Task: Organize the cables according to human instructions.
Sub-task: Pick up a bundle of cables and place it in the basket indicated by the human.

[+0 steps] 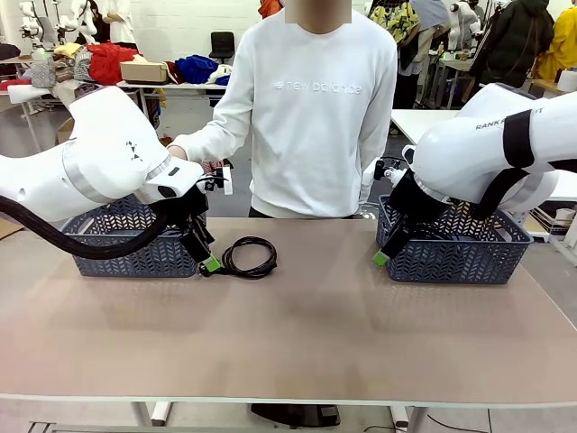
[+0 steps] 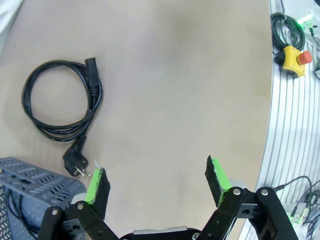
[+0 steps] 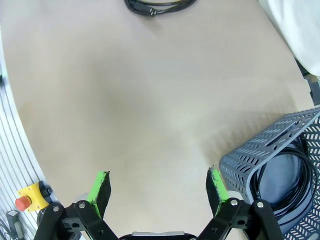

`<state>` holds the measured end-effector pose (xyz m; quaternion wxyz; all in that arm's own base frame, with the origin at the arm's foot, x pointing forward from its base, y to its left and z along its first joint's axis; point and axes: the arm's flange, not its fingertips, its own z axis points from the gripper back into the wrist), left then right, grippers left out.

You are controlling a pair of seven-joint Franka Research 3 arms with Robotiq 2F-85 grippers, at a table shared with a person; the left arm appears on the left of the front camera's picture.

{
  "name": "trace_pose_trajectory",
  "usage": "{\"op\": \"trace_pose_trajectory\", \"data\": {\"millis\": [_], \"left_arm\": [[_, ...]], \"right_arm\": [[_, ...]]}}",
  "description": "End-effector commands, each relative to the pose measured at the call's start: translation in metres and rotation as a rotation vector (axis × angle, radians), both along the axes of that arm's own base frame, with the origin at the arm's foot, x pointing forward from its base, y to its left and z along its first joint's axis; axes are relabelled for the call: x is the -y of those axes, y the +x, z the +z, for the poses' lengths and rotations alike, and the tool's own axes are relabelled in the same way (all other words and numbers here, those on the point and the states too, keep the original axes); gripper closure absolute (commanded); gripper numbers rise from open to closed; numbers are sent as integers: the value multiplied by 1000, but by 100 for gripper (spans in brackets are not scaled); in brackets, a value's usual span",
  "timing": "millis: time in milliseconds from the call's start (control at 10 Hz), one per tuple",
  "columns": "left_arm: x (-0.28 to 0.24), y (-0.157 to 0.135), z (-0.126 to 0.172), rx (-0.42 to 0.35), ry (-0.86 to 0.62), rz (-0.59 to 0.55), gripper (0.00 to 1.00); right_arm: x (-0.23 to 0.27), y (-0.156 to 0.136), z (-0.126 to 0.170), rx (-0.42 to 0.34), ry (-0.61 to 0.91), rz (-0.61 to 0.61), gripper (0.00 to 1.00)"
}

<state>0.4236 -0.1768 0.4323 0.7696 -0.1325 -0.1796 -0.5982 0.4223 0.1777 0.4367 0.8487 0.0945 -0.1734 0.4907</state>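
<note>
Black cable beside left basket

The table has a matt, smooth tan top. At its 10 o'clock the cable looks like glossy black rubber. Both baskets are grey perforated plastic. The person's sweater is soft white cloth.

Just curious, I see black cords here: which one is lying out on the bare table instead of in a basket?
The coiled cable lying beside the left basket, close to the left claw. Another cable sits inside the right basket.
</note>
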Motion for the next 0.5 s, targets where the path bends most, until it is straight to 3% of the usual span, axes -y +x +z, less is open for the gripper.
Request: {"op": "trace_pose_trajectory", "data": {"millis": [0,400], "left_arm": [[-1,-1,1,3,1,3,0],[-1,-1,1,3,1,3,0]], "right_arm": [[0,2,1,2,2,-5,0],[0,2,1,2,2,-5,0]]}}
